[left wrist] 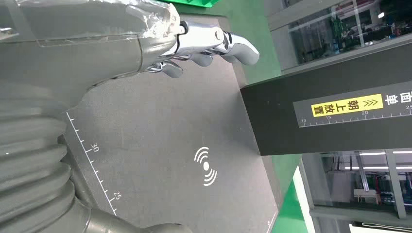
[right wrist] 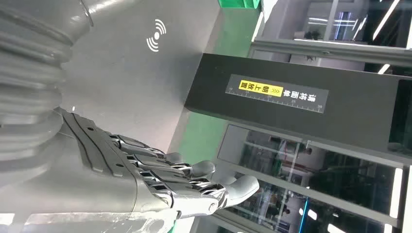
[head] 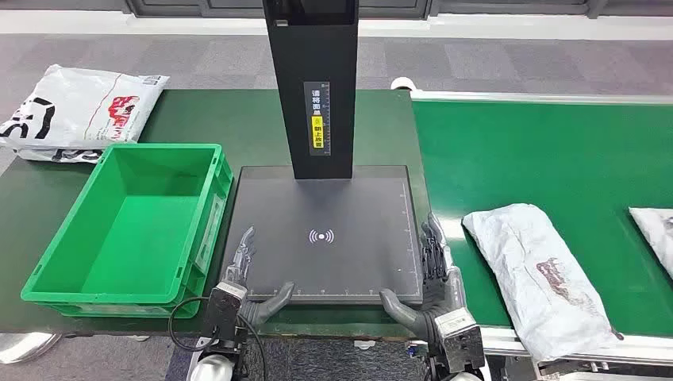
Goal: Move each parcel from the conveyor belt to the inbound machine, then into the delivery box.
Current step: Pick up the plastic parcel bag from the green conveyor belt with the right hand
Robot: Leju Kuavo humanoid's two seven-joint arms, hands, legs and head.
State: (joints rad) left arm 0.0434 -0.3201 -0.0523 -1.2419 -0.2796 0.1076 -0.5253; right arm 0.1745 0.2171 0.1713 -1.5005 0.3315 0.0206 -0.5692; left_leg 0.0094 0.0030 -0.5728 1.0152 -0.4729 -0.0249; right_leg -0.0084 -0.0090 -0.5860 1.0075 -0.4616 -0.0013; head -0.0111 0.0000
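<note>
A grey-white parcel (head: 542, 267) lies on the green conveyor belt (head: 540, 159), near its front edge. A second parcel (head: 655, 230) pokes in at the right edge of the belt. The inbound machine's dark scan plate (head: 325, 234) with a white wireless symbol (left wrist: 206, 166) is bare; its black post (head: 313, 87) rises behind. The green delivery box (head: 135, 226) stands left of the plate and holds nothing. My left hand (head: 242, 278) hovers open at the plate's front left corner. My right hand (head: 436, 282) hovers open at its front right corner, left of the near parcel.
Another white printed parcel (head: 75, 111) lies on the dark green table (head: 238, 119) behind the box. The post (right wrist: 291, 97) carries a yellow label. The conveyor's metal rail (head: 508, 341) runs along the front right.
</note>
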